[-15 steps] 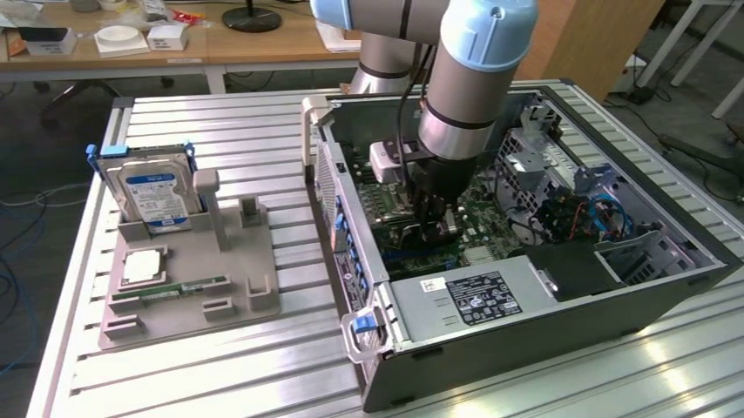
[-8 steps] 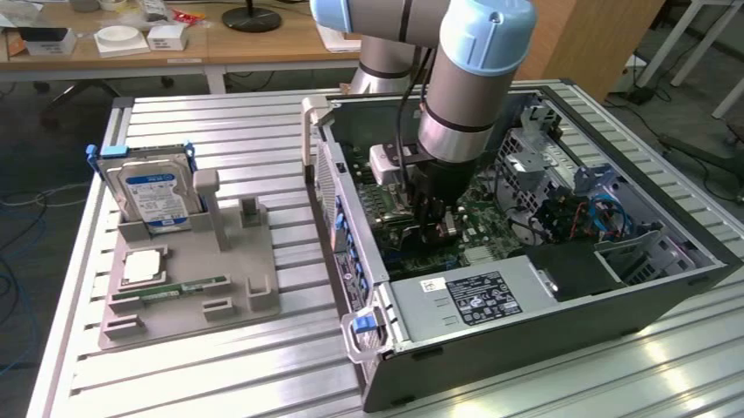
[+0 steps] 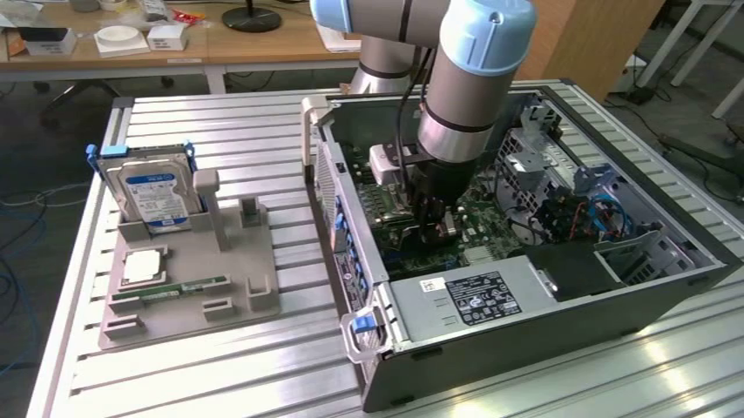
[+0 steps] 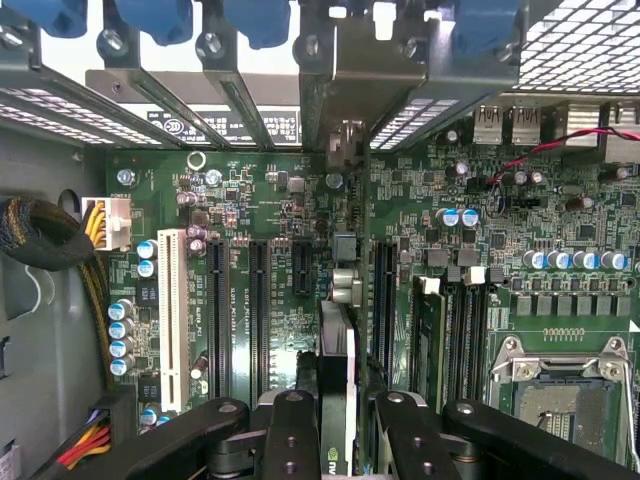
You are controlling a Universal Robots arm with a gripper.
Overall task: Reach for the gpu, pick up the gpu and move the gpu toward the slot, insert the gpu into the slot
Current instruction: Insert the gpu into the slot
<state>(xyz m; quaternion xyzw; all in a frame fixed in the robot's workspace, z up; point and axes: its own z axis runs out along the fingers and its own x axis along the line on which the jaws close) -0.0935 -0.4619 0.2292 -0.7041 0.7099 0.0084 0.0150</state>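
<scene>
**GPU held edge-on above the motherboard, inside the open case**

- The gpu (image 4: 337, 385): thin black card, seen edge-on in the wrist view, with a silvery metal bracket edge. It sits directly between the jaws, its long axis running straight out from them toward the case's rear bracket bays.
- The gripper (image 4: 338, 430): black metal linkage arms to either side; jaws drawn narrow and clamped on the card's two flat faces. In the exterior view it (image 3: 436, 228) hangs low inside the case, over the board.
- The slot (image 4: 382, 300): long, narrow, dark plastic connector, parallel to the card's axis and just beside its line; whether the card's lower edge has entered it cannot be told.
- The motherboard (image 4: 560, 200): green, matt, studded with cylindrical capacitors; square silver CPU socket (image 4: 560, 395) off to one side.
- The case (image 3: 558, 322): dark sheet metal, lying open on the ribbed aluminium counter (image 3: 233, 366).
</scene>
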